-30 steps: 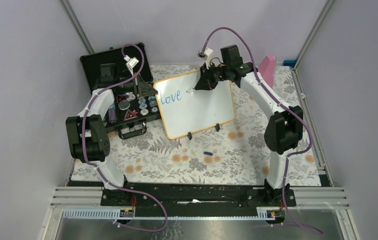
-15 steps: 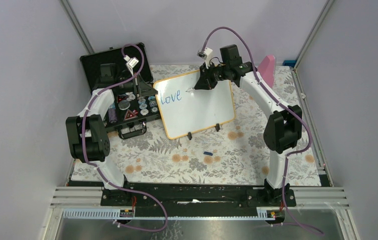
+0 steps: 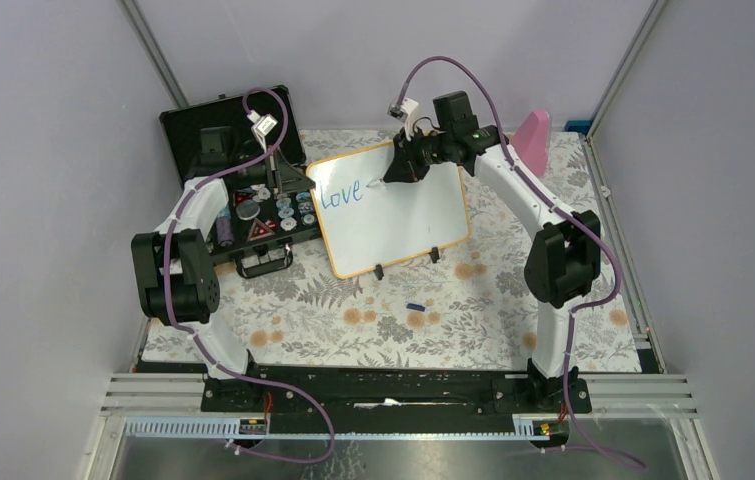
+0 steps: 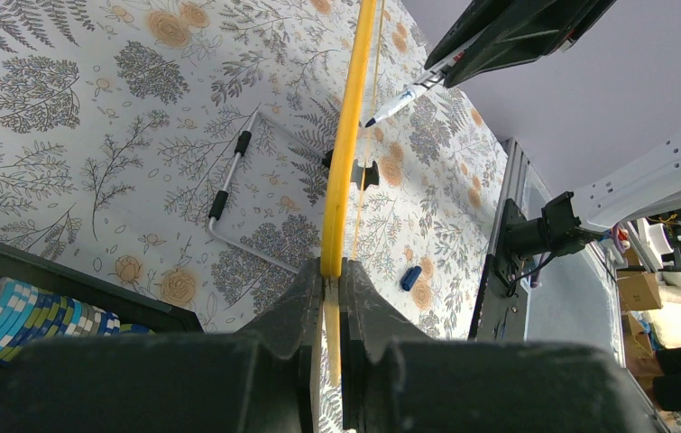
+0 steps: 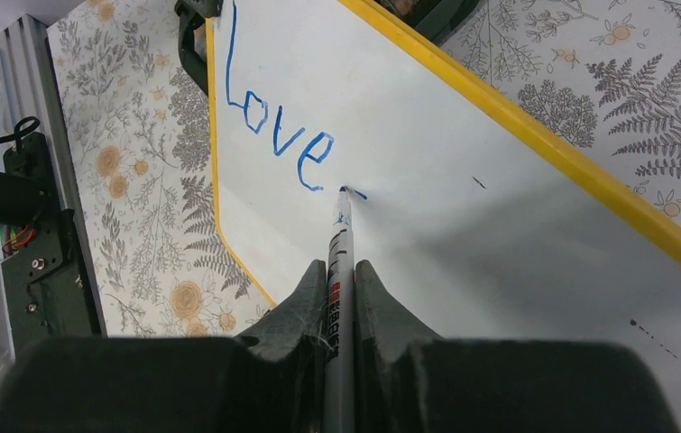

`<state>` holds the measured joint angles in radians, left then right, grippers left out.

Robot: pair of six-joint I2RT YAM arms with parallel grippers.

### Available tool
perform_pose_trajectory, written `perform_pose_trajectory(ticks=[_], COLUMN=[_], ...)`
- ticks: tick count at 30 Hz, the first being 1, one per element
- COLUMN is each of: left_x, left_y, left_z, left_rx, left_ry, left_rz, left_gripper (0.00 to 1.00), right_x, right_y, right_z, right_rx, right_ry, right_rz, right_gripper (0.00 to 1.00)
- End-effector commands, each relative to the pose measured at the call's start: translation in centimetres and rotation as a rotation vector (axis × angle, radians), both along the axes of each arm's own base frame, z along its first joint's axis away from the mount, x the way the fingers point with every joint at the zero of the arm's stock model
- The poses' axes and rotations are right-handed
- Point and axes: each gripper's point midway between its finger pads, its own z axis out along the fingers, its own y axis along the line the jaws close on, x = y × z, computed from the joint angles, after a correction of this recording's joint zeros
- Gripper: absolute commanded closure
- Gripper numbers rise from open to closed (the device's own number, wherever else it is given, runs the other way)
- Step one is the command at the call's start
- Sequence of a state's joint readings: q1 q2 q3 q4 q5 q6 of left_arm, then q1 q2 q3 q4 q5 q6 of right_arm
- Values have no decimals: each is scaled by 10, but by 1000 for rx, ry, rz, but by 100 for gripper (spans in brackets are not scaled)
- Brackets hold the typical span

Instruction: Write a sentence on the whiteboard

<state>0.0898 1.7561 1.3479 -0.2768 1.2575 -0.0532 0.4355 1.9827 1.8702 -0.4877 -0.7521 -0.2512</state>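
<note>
- Only the right wrist view shows the marker (image 5: 340, 225) tip touching the whiteboard (image 5: 463, 180) just after the sentence (image 5: 278, 140), so far one blue word, "Love".
- Only the left wrist view shows the left end effector (image 4: 332, 271) clamped on the board's yellow rim, seen edge-on.
- The right end effector (image 5: 340, 269) grips the marker.
- The board sits tilted on the floral bench (image 3: 473, 300) beside the black case (image 3: 203, 130), long axis left-right.

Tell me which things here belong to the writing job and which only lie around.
Job: whiteboard, blue word "Love", marker, right hand holding it, left hand gripping the board's rim.
Lying about: black case with chips, blue cap, pink object.
</note>
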Motion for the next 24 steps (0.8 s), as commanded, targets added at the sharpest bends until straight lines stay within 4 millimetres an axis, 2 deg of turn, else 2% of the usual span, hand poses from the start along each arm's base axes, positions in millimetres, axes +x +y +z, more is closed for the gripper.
perform_pose_trajectory(ticks=[1, 10, 18, 24], left_x=[5, 4, 5, 5], left_y=[-4, -3, -3, -3], left_z=[14, 13, 15, 14], left_rx=[1, 2, 3, 3], left_ry=[-77, -74, -78, -78], left_rz=[-24, -23, -21, -21], left_gripper=[100, 100, 100, 100], right_x=[-1, -5, 7, 10], right_y=[3, -1, -18, -20], right_z=[1, 0, 1, 5], right_rx=[3, -6, -18, -19], right_ry=[-30, -36, -39, -53], right_rz=[19, 21, -19, -26], right_gripper=[100, 100, 100, 100])
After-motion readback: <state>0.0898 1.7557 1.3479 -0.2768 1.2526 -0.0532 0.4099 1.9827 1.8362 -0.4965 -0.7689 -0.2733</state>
